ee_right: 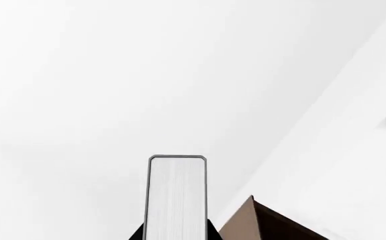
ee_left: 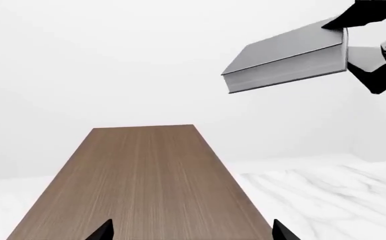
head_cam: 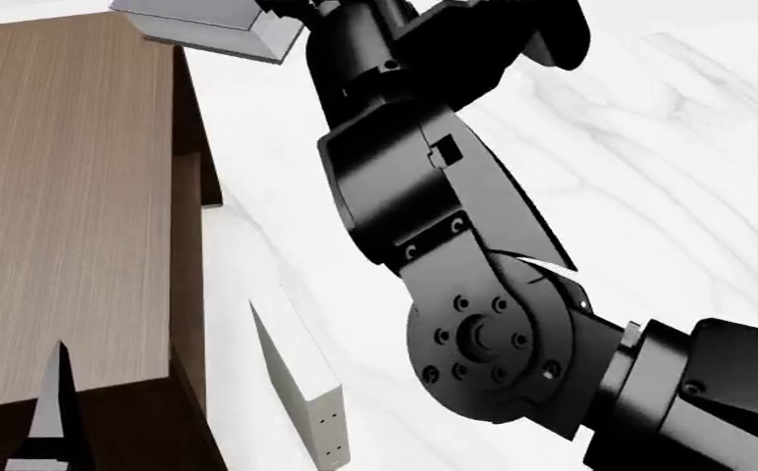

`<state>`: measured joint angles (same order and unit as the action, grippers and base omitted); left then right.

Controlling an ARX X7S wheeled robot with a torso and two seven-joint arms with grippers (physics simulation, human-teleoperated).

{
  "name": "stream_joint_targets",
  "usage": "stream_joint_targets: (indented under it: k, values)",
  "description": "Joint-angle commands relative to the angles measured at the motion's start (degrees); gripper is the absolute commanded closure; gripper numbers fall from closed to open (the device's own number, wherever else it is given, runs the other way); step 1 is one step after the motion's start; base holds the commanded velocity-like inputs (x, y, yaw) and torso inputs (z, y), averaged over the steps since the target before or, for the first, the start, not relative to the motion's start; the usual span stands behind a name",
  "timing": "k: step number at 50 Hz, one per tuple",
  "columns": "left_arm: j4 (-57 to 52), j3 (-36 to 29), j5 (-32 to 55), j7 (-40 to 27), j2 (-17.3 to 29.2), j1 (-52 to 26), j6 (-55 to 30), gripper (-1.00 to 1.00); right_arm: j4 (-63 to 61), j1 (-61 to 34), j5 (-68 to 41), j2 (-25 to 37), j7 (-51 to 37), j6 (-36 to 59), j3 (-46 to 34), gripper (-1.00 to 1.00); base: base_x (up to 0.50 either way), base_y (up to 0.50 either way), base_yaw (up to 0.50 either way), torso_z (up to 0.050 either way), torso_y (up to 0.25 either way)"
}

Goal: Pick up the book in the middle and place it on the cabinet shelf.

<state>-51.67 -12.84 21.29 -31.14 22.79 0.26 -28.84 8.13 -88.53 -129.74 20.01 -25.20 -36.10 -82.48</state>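
The white marbled worktop (head_cam: pixel 641 147) fills most of the head view, and on it at the left stands the cabinet shelf (head_cam: pixel 52 196), a dark-brown wood-grain box with a lighter flat top that runs away from the left wrist camera as a long bare plank (ee_left: pixel 146 185). The right arm (head_cam: pixel 445 206) rises across the middle of the head view, black and bulky, reaching up toward the far end of the cabinet. At its tip the right pincer (ee_left: pixel 360 47) is clamped on the book (ee_left: pixel 290 57), a thick grey hardback with white page edges, held in the air tilted, well above the worktop and beside the far part of the cabinet top rather than resting on it; the right wrist view shows its page edge (ee_right: pixel 176 197) upright between the jaws. An off-white book (head_cam: pixel 303 378) stands on the worktop just beside the cabinet's near corner. The left pincer (ee_left: pixel 189 231) hangs over the near end of the cabinet top with its tips spread apart, holding nothing
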Motion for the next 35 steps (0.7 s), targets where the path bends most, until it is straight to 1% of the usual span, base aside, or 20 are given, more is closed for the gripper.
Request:
stream_joint_targets:
  k: [1, 20, 29, 35]
  values:
    - [-0.1, 1.06, -0.43, 1.13, -0.66, 0.06, 0.37, -1.0, -1.35, -4.92, 1.21, -2.77, 2.78, 8.74, 3.82, 1.0, 0.0, 0.0, 0.0, 0.0, 0.0]
    - [0.11, 0.46, -0.23, 0.68, -0.29, -0.05, 0.77, -1.0, 0.29, -9.11, 0.1, -7.86, -0.11, 13.97, 2.35, 1.0, 0.0, 0.0, 0.0, 0.0, 0.002]
    - [-0.02, 0.84, 0.23, 0.3, 0.06, 0.14, 0.81, -1.0, 5.59, -11.26, -0.44, -10.58, -1.72, 20.6, -1.88, 1.0, 0.0, 0.0, 0.0, 0.002, 0.001]
    - [0.36, 0.74, 0.33, 0.42, 0.18, 0.33, 1.47, -1.0, 6.12, -11.03, -0.67, -12.26, -2.09, 21.0, -2.11, 1.0, 0.0, 0.0, 0.0, 0.0, 0.002]
